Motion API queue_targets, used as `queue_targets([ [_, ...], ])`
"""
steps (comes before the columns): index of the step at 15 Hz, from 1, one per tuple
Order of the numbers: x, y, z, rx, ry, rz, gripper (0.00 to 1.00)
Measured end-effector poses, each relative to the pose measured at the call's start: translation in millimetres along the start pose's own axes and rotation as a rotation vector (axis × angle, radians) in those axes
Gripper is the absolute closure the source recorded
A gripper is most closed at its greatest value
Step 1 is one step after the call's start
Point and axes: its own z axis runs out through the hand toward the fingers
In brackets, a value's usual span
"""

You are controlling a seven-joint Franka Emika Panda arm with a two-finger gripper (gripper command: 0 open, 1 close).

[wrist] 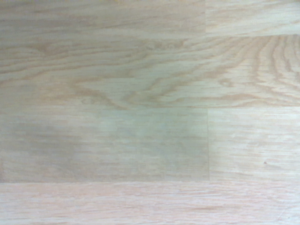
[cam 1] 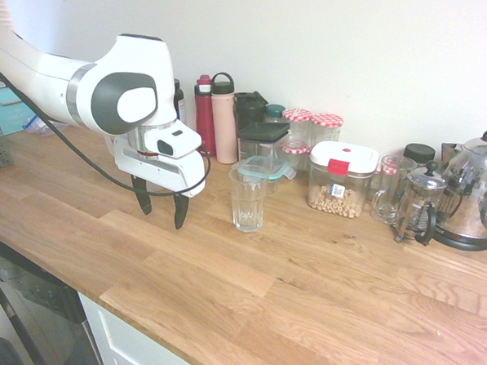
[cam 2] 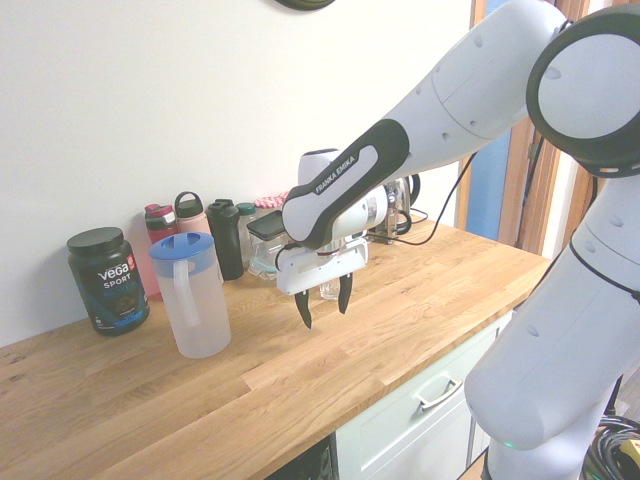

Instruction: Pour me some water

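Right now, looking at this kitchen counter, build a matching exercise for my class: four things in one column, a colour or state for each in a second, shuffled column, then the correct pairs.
Column one:
1. pitcher
2. drinking glass
3. kettle
4. gripper

Column two:
A. shiny steel
B. open, holding nothing, above bare wood
C. blue lid, frosted body
D. clear, standing upright beside the gripper

Pairs: 1-C, 2-D, 3-A, 4-B
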Motion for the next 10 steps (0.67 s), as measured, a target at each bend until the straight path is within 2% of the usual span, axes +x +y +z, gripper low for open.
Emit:
queue_targets([
  [5,-13,-7,-13,0.010,0.023,0.020,0.00],
  [10,-102,-23,-80,0.040,0.083,0.032,0.00],
])
